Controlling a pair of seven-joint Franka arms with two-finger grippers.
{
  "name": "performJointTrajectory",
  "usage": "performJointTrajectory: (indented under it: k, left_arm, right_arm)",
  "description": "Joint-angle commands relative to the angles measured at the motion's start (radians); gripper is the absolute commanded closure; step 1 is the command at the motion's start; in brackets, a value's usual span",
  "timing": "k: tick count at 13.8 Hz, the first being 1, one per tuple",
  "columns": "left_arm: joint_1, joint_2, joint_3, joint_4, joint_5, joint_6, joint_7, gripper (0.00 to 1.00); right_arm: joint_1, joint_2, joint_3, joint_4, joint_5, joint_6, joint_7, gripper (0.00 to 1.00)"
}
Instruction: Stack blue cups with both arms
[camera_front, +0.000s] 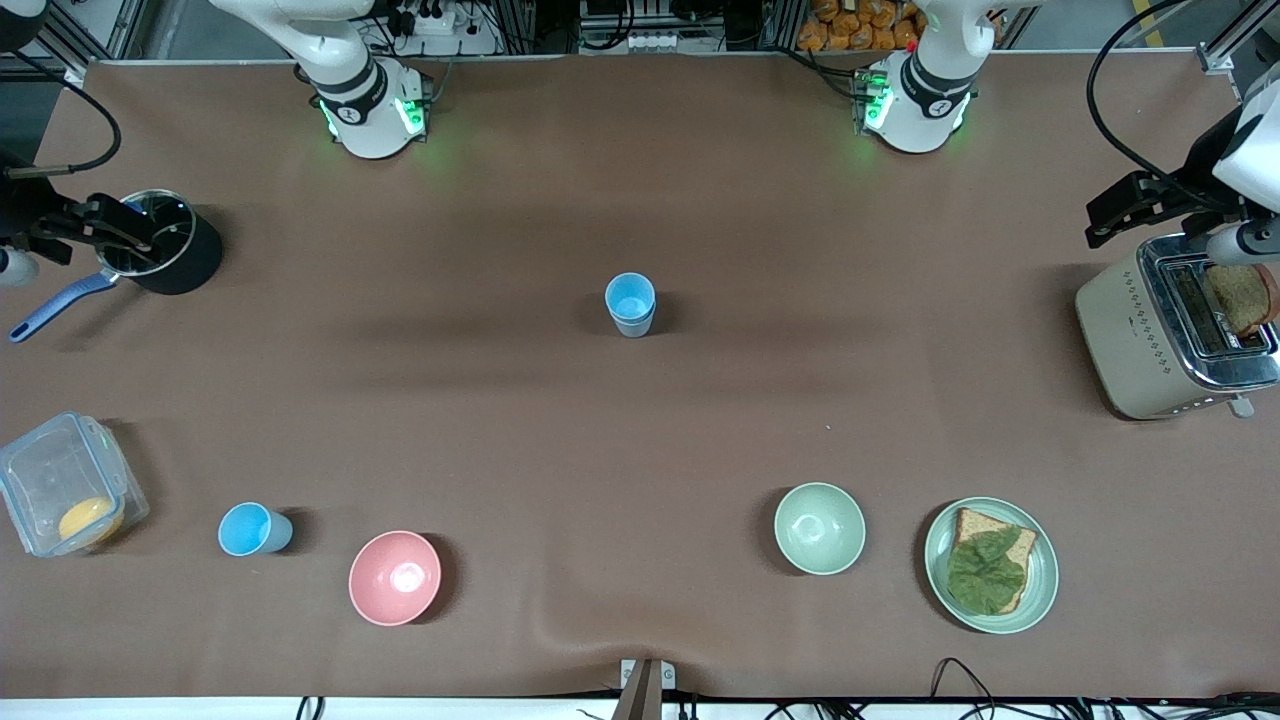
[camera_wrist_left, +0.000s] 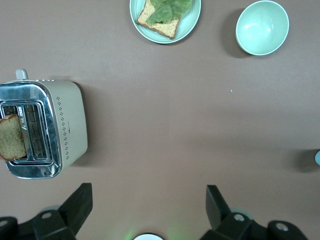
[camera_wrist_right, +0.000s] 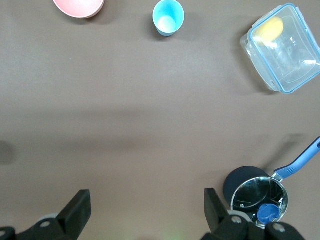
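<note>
Two blue cups (camera_front: 630, 303) stand nested at the table's middle, a light-blue one inside a greyer one; their edge shows in the left wrist view (camera_wrist_left: 317, 157). A third blue cup (camera_front: 255, 528) stands upright beside the pink bowl (camera_front: 394, 577), nearer the front camera, and shows in the right wrist view (camera_wrist_right: 168, 16). My right gripper (camera_front: 125, 228) (camera_wrist_right: 147, 210) is open and empty, high over the table by the pot. My left gripper (camera_front: 1105, 215) (camera_wrist_left: 149, 205) is open and empty, high over the table by the toaster.
A black pot (camera_front: 165, 255) with a blue handle and a clear container (camera_front: 65, 495) are at the right arm's end. A pale green bowl (camera_front: 819, 527), a plate (camera_front: 1040, 590) of bread and lettuce and a toaster (camera_front: 1130, 330) are toward the left arm's end.
</note>
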Motion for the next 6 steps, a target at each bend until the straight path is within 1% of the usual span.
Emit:
performJointTrajectory:
  k: [1,3,5,6]
  left_arm:
    - [0.005,0.000,-0.001,0.015,-0.017,-0.017,0.024,0.00]
    - [0.010,0.000,0.000,0.019,-0.017,-0.018,0.025,0.00]
    - [0.013,0.001,0.003,0.019,-0.028,-0.018,0.024,0.00]
    - [0.013,0.001,0.006,0.019,-0.052,-0.018,0.024,0.00]
  right_arm:
    - [0.011,0.002,-0.023,0.013,0.018,-0.016,0.016,0.00]
    - [0.012,0.002,-0.029,0.018,0.051,-0.035,0.063,0.00]
    - [0.012,0.002,-0.029,0.021,0.053,-0.040,0.074,0.00]
    - [0.012,0.003,-0.029,0.026,0.053,-0.043,0.074,0.00]
